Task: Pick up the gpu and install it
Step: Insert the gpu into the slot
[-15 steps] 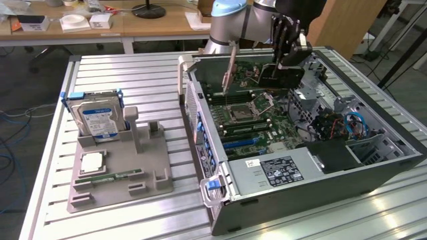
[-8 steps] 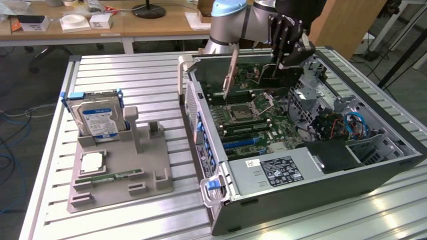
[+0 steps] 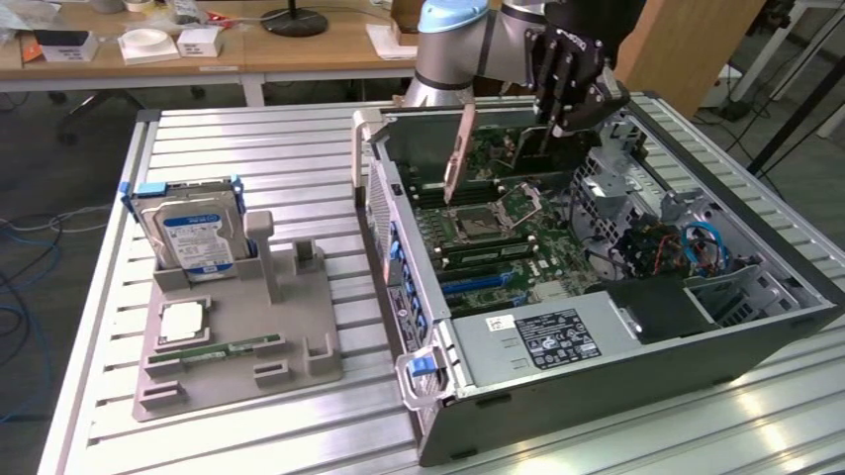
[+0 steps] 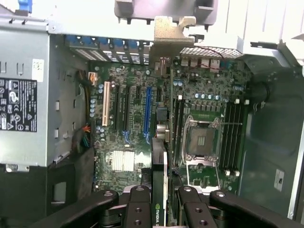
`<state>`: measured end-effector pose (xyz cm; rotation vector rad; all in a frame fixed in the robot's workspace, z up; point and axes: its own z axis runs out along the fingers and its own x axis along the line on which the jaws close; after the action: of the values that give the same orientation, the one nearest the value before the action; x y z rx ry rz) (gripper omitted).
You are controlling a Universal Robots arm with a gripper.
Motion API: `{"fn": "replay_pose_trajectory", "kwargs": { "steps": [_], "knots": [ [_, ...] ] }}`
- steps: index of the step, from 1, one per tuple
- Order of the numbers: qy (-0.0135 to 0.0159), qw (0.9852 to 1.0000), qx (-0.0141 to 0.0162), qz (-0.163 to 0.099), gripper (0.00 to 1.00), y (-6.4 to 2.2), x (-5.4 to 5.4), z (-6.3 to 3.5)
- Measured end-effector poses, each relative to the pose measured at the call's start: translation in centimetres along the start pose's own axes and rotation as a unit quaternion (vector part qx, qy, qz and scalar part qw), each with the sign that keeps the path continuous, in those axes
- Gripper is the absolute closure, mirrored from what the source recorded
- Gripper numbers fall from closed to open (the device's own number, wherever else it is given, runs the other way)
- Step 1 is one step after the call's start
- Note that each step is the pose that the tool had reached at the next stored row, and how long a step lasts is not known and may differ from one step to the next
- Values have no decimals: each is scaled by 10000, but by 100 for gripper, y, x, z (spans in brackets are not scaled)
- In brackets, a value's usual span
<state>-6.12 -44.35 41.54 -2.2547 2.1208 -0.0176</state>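
My gripper hangs over the far end of the open computer case, shut on the gpu. The card stands on edge above the motherboard. Its silver bracket points toward the case's rear wall. In the wrist view I look down the card's thin edge; my gripper has a black finger on each side of it, and the bracket reaches the rear slot openings. The card sits in line with the blue slot area; whether it touches a slot is hidden.
A grey fixture on the exterior view's left holds an upright hard drive, a processor and a green memory stick. The power supply fills the case's near end. An empty processor socket lies beside the card.
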Motion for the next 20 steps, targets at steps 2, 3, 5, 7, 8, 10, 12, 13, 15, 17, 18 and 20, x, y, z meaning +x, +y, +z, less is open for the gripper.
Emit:
{"fn": "replay_pose_trajectory", "kwargs": {
  "steps": [2,3,5,7,8,10,12,13,15,17,18,20],
  "knots": [
    [-6,9999,-3,-143,74,0,0,0],
    [-9,9998,-5,-213,74,0,0,0],
    [-15,9994,-8,-354,74,0,0,0],
    [-18,9990,-10,-437,74,0,0,0],
    [-18,9990,-10,-437,74,0,0,0],
    [-18,9991,-10,-431,74,0,0,1],
    [-11,9996,-7,-279,74,0,0,8],
    [-8,9998,-4,-189,74,0,0,13],
    [0,10000,0,-8,74,1,0,26],
    [6,9999,4,136,74,2,0,45],
    [8,9998,6,191,74,2,0,55],
    [11,9997,8,257,74,3,-1,74]
  ]
}}
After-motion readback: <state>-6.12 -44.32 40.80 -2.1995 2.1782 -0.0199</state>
